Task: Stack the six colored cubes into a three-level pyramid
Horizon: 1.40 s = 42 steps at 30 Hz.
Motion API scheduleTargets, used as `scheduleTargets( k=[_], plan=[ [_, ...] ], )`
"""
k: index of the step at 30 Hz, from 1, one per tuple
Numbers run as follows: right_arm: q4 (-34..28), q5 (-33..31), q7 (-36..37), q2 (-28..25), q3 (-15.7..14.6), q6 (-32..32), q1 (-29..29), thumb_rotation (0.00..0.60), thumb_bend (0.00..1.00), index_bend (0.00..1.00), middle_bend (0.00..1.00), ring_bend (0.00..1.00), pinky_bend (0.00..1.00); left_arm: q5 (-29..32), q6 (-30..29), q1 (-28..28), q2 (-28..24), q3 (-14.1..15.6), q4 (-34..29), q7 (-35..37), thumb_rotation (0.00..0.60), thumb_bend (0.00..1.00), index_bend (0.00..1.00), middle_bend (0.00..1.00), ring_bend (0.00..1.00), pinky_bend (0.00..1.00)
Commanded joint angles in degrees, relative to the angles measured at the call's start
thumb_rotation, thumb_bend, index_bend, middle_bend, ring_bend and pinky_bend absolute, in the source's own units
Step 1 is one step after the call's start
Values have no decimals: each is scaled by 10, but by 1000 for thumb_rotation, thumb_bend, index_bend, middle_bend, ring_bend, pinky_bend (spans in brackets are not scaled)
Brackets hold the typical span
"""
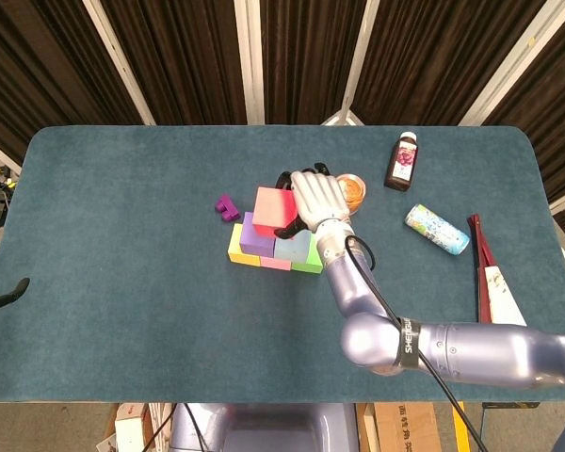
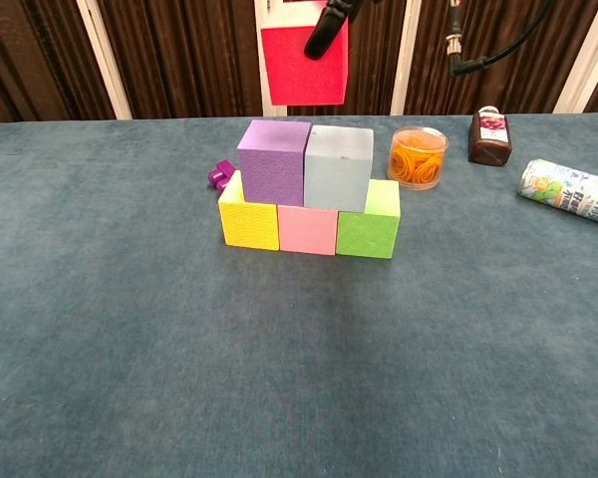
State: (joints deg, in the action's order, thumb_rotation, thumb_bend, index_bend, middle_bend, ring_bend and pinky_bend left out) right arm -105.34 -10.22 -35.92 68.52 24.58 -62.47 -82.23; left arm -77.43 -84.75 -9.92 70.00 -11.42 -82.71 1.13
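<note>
My right hand point(image 1: 318, 196) fingers point(image 2: 326, 28) pinch the red foam cube point(image 2: 304, 66) above the purple cube point(image 2: 273, 161) and grey cube point(image 2: 338, 167). I think it is the last one, so next I lower it onto both, right in the middle

Right hand point(image 1: 315, 198): pale grey-white shell over the back, black fingers point(image 1: 284, 179) showing at its 10 o'clock edge. Wrist narrows to a silver cylinder. Right arm point(image 1: 452, 350): glossy lavender-silver casing, rounded at the joints. Black band point(image 1: 406, 347) round the arm with white lettering, too small to read. Thin black cable point(image 1: 377, 297) runs along the outside of the forearm toward 5 o'clock. Chest view: one black finger point(image 2: 326, 27) and a black cable point(image 2: 488, 55) at 12 o'clock.
</note>
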Motion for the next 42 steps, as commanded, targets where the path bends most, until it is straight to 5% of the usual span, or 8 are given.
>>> scheduleTargets(
  k=[1, 42],
  plan=[
    [5, -6, -5, 4, 0, 1, 1, 600, 186, 415, 408, 202, 0, -17, -17, 3, 0, 1, 13, 34, 600, 271, 96, 23, 0, 0],
    [49, 10, -13, 69, 24, 11, 27, 600, 186, 415, 407, 203, 0, -5, -33, 9, 4, -10, 10, 60, 600, 271, 84, 12, 0, 0]
  ],
)
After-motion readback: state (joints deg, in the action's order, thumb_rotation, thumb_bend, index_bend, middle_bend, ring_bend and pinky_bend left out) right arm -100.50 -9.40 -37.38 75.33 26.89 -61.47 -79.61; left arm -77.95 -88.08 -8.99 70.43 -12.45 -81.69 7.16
